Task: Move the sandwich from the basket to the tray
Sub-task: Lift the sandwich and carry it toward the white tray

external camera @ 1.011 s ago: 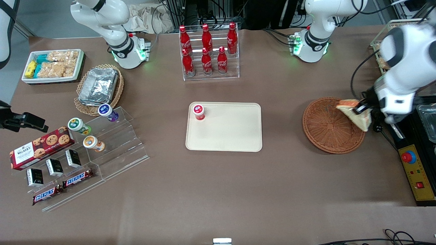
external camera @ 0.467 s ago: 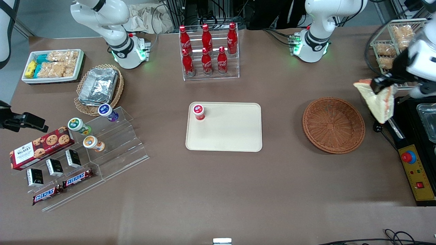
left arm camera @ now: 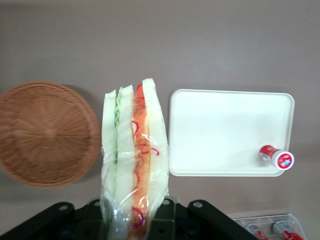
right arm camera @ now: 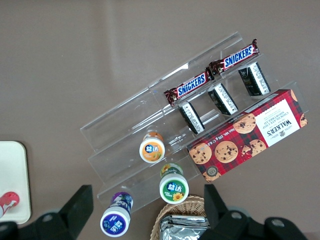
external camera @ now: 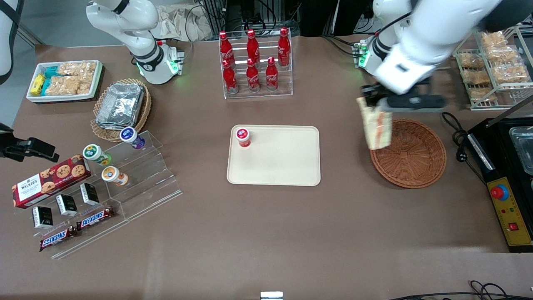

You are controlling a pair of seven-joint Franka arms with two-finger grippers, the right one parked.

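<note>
Carrying the sandwich toward the tray.
The hand (external camera: 374, 104) grips the sandwich (external camera: 377, 127) aloft at the basket (external camera: 412, 166) rim's ten o'clock; next, I judge, travel to the tray (external camera: 283, 166), clear of the red-capped cup (external camera: 242, 137).

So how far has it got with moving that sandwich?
About halfway. Done: the sandwich is out of the wicker basket, which now sits bare. In hand: the gripper holds it by one end, hanging in the air above the basket's rim nearest the tray. Left: carrying it over the cream tray, where a red-capped cup occupies one corner, and letting go.
</note>
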